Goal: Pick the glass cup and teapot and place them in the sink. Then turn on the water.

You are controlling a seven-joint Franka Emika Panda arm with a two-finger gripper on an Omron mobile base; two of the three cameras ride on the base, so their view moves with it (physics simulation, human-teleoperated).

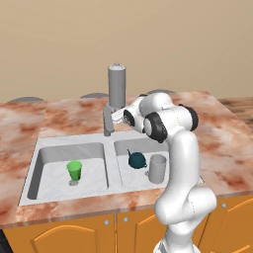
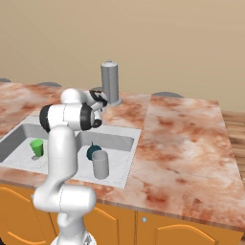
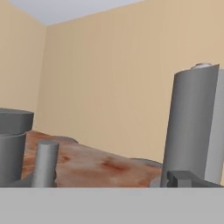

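Tap (image 1: 116, 85) upright at back rim of sink (image 1: 74, 146), behind divider between basins; pincer (image 1: 109, 114) raised just beside tap base, fingers spread wide, grasping nothing. Teapot (image 1: 137, 159) and glass cup (image 1: 157, 168) in right basin of sink, side by side, cup upright to right of teapot. Green cup (image 1: 74, 170) upright in left basin of sink. Marbled table (image 1: 222, 143) surrounds sink. No water running into sink.
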